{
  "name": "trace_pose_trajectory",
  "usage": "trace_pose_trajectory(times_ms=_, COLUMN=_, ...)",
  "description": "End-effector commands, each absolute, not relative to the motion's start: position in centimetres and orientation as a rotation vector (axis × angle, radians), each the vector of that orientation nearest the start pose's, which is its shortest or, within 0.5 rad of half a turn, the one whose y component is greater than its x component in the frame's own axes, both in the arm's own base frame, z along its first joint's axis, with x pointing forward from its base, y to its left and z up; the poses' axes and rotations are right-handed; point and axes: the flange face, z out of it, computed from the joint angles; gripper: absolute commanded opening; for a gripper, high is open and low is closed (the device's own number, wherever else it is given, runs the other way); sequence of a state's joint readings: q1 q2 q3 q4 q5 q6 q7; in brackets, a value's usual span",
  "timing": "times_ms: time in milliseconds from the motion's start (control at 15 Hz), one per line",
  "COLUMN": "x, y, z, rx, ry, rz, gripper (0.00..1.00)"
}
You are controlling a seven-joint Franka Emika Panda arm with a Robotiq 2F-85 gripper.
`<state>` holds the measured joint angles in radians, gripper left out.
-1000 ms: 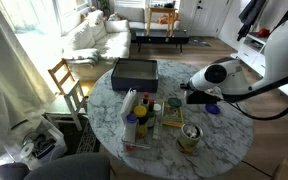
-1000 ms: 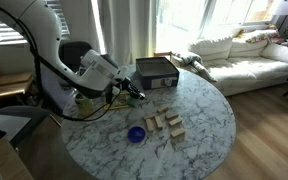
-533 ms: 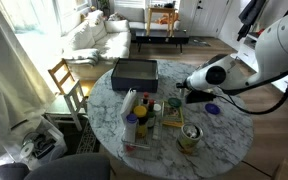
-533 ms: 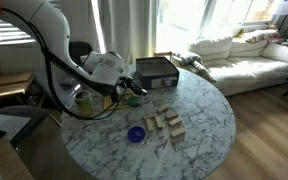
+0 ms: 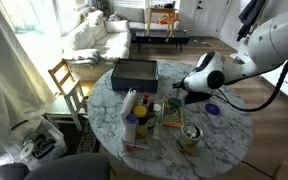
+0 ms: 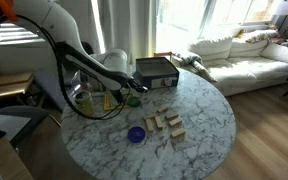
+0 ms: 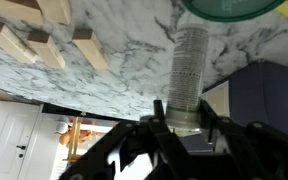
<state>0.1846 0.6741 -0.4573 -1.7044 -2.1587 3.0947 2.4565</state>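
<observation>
A home living room: a white sofa [image 5: 89,35] by bright windows [image 6: 194,12], long curtains [image 6: 116,30], a wooden chair [image 5: 64,82], and hardwood floor [image 6: 274,125] around a round marble tabletop [image 6: 199,115].

Round marble table [image 6: 206,112]. A dark box [image 6: 156,72] sits at one edge. Wooden blocks [image 6: 164,123] and a blue dish [image 6: 136,134], possibly a lid, lie near the centre.
</observation>
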Motion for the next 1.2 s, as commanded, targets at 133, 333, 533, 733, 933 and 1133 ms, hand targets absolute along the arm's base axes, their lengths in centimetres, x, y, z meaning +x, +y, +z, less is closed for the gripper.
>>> trace_pose_trajectory(times_ms=133, x=63.5, y=-9.3, z=18.8, rx=-2.935, ry=0.551, rz=-1.546, gripper=0.12)
trace_pose_trajectory(times_ms=333, x=63.5, y=-10.4, z=18.3, rx=-2.876, ry=0.565, rz=-1.653, gripper=0.12)
trace_pose_trajectory(times_ms=533, x=63.9, y=-9.6, z=17.5, rx=-2.900, ry=0.569, rz=-1.603, gripper=0.12)
trace_pose_trajectory(times_ms=733, x=63.7, y=-9.1, z=16.7, rx=-2.889, ry=0.586, rz=-1.563, gripper=0.12)
trace_pose_trajectory(times_ms=933, x=63.7, y=-9.2, z=16.5, rx=-2.887, ry=0.591, rz=-1.564, gripper=0.12)
trace_pose_trajectory(times_ms=1133, x=63.8, y=-9.0, z=16.9, rx=-2.872, ry=0.593, rz=-1.554, gripper=0.69)
